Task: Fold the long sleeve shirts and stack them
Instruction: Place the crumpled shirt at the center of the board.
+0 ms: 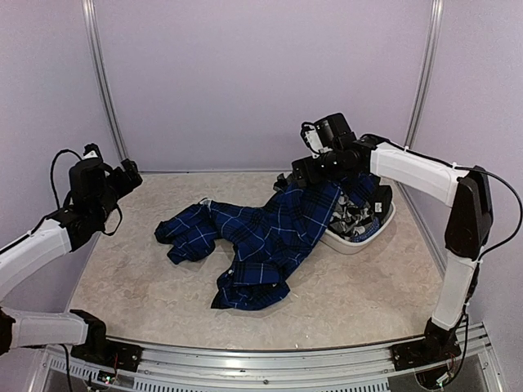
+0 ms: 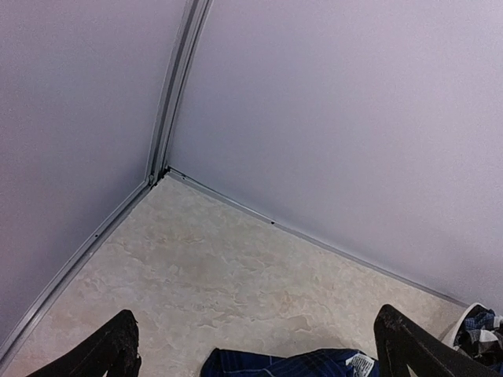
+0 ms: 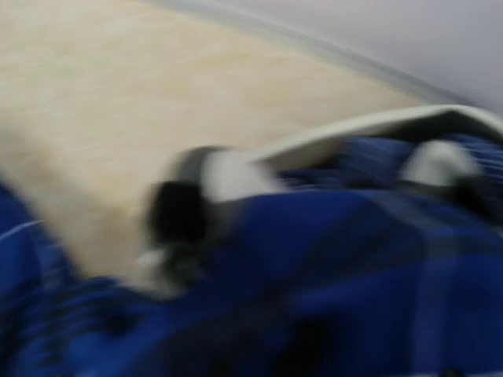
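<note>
1. Blue shirt (image 1: 261, 237): plaid, crumpled and unfolded. It is spread from the middle of the bench (image 1: 139, 286) toward the right edge. One sleeve is bunched toward the left and another part is trailed toward the near edge. The right end is raised over the rim of the tub (image 1: 359, 243). In the left wrist view a strip of it with a white label (image 2: 360, 364) is seen at the lower edge.

2. Checked shirt (image 1: 357, 214): black and white, heaped inside the tub and partly covered by the blue shirt.

3. Tub: white and shallow, set at the right edge of the bench, toward the far right corner.

4. Left jaws: spread wide and empty. They are held above the left edge of the bench, well apart from both shirts. Both dark fingers (image 2: 114, 349) are seen in the wrist view.

5. Right jaws: placed over the far left rim of the tub, just above the raised end of the blue shirt. The wrist view is blurred, with only blue cloth (image 3: 354, 275) and the pale rim (image 3: 369, 126) made out. Whether they are spread or pinching cloth cannot be told.
</note>
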